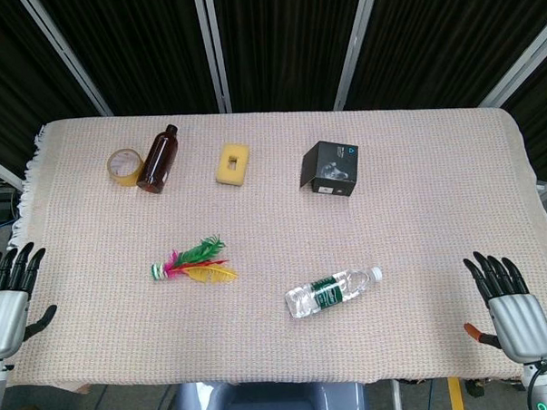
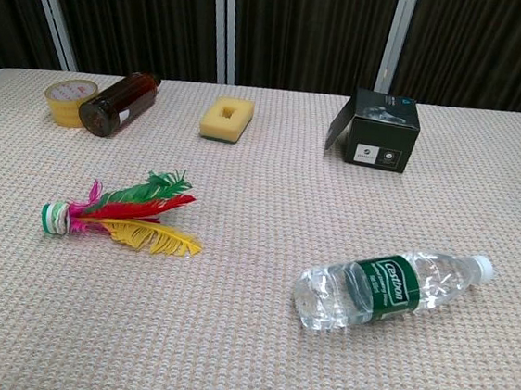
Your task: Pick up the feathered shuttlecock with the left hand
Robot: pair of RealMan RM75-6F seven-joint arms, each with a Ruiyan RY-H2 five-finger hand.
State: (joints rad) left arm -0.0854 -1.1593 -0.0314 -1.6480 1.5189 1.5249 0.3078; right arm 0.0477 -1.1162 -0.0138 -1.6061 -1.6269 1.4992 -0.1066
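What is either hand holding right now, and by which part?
Nothing. The left hand and right hand are both open at the table's near edge; the shuttlecock lies untouched.

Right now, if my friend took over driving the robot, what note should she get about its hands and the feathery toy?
Left hand: open, holds nothing, at the near left edge of the table, fingers apart.
Right hand: open, holds nothing, at the near right edge.
The shuttlecock with red, green, yellow and pink feathers lies flat on the woven beige tablecloth, its round base pointing to the robot's left, towards the left hand. Nothing touches it.
Done: nothing yet; the shuttlecock is untouched.
Left: bring the left hand over to the shuttlecock, grip it and lift it. The clear plastic water bottle with a green label lies to its right, apart from it.
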